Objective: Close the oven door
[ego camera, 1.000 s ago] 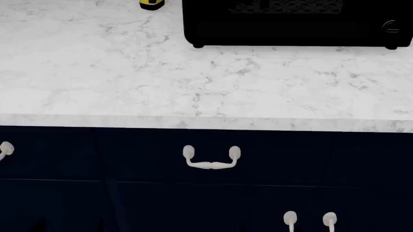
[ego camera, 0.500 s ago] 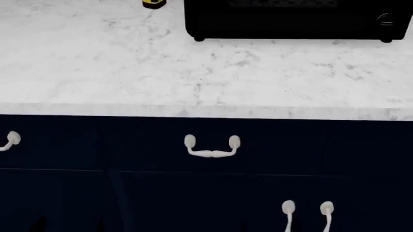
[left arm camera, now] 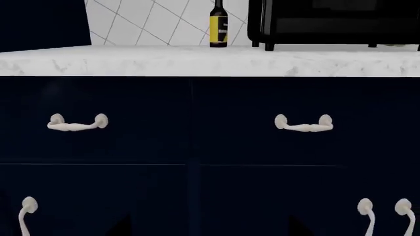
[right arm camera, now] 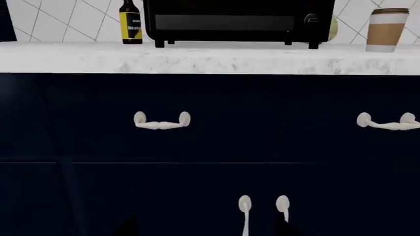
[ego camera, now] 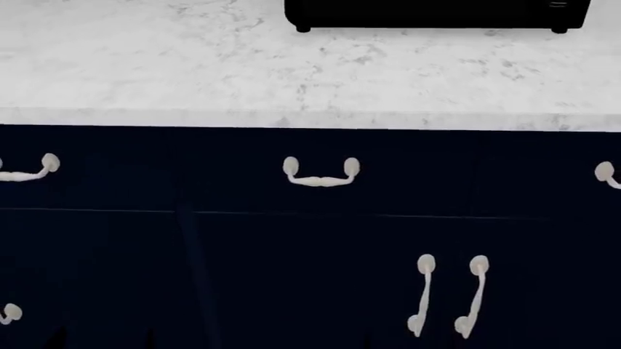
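I face navy drawers (ego camera: 321,171), one small black appliance (right arm camera: 237,22), one bottle (right arm camera: 131,23) and one cup (right arm camera: 384,29) on the counter (ego camera: 291,80); oven door is out of view, and both grippers show only faintly.

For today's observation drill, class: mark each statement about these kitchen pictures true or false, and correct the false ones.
1. A paper coffee cup stands on the marble counter. True.
2. The small black appliance sits on the floor. False: it stands on the counter.
3. The bottle has a yellow label. True.
4. The drawer handles are black. False: they are white.
5. The oven door is visible. False: no view shows it.
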{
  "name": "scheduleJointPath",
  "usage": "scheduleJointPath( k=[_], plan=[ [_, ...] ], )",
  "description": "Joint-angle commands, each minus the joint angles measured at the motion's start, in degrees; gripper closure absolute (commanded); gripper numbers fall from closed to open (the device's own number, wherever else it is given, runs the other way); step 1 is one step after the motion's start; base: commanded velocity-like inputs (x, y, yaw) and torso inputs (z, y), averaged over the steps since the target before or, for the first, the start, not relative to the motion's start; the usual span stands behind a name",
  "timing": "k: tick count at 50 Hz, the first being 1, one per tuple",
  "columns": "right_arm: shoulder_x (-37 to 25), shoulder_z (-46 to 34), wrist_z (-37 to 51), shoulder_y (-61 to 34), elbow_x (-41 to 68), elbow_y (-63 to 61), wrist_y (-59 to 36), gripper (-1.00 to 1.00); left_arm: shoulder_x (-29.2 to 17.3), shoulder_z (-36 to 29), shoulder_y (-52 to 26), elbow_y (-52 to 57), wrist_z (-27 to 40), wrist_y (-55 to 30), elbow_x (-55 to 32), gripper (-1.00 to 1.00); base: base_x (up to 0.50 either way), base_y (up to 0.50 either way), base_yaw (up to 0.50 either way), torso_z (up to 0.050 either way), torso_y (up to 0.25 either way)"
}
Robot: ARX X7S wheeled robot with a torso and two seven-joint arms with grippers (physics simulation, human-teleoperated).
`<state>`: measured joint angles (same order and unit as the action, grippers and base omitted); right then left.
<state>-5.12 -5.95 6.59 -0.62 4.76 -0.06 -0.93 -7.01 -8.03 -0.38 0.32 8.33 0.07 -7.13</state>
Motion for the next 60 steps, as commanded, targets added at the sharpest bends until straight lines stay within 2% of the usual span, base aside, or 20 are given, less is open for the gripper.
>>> scheduleJointPath(
  k=[1,16,60],
  plan=[
    [-0.8,-0.9,0.8,0.0,0.8,-0.1,0.2,-1.00,-0.5,-0.6,-0.1,-0.2,0.6,0.1,-0.6,-1.00,-0.07,0.00,0.00,0.000,0.000],
    [-1.5,-1.8,1.8,-0.1,1.5,0.0,0.5,-1.00,-1.0,-1.2,-0.2,0.0,1.6,-0.3,-1.2,-1.00,0.00,0.00,0.00,-0.006,0.000],
    [-3.2,-3.9,3.9,-0.6,3.3,0.3,0.5,-1.00,-2.3,-2.8,-0.8,-0.2,3.3,-0.4,-2.6,-1.00,0.00,0.00,0.00,-0.031,0.000]
  ],
)
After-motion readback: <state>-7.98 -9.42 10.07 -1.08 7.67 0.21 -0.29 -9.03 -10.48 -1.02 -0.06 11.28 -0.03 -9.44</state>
